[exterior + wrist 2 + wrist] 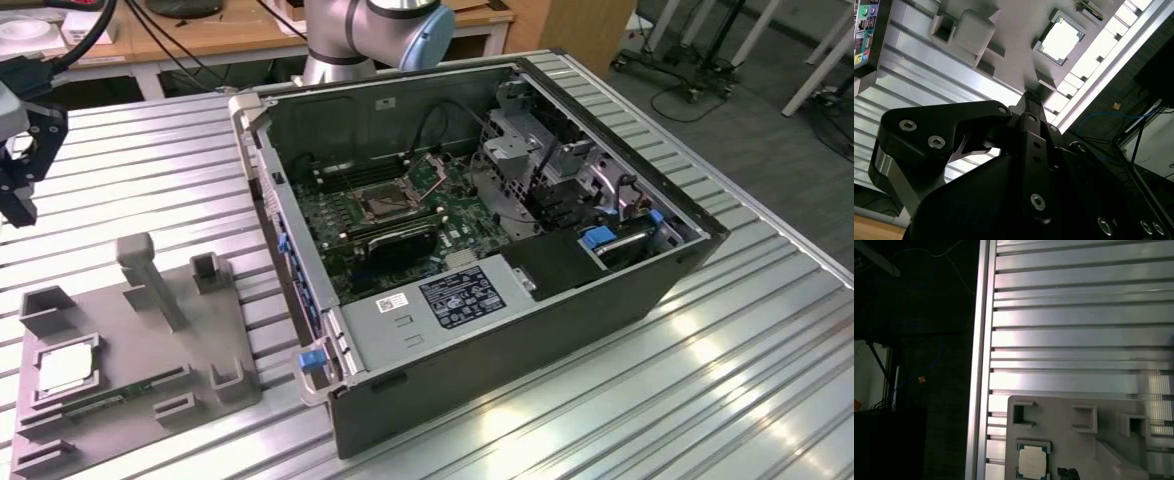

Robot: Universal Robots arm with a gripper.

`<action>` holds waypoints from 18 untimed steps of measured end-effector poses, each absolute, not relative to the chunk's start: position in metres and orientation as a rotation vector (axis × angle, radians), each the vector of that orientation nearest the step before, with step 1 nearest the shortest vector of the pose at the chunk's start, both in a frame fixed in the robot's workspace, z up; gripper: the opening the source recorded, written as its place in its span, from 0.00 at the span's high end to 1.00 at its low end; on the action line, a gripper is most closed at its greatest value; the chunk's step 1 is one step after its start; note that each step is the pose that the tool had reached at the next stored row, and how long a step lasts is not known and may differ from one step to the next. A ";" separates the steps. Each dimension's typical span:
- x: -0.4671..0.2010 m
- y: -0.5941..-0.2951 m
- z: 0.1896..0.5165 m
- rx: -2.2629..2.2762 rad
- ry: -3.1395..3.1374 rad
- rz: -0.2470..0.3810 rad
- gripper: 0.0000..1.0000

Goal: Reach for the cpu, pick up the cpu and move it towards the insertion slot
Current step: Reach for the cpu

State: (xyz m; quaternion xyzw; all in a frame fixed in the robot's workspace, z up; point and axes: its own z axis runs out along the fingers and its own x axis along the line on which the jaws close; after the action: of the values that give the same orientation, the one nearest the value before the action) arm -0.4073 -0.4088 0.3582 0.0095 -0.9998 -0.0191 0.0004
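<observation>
One gripper (19,205) hangs over the slatted table (160,170) at the exterior view's left edge, apart from the cpu (67,370), which lies flat in a recess of the grey tray (200,330). The slot (378,205) sits on the board inside the open case (534,330).

In the second wrist view the gripper (1030,95) points toward the tray (1014,25). The cpu (1060,37) lies beyond its tip. The gripper is pressed together.

In the first wrist view the cpu (1032,461) rests in the tray (1064,435), untouched.

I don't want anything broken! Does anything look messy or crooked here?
Nothing stands out. The cpu lies flat in the grey tray, and the insertion slot sits inside the open computer case. Nothing spilled.
</observation>
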 end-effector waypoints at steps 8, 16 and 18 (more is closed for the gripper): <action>-0.408 -0.409 0.356 0.030 -3.140 -0.060 0.89; -0.408 -0.410 0.354 0.030 -3.140 -0.060 0.89; -0.409 -0.411 0.354 0.030 -3.140 -0.060 0.89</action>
State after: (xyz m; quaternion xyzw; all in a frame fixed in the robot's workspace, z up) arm -0.4090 -0.4109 0.3536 0.0095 -0.9998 -0.0191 0.0004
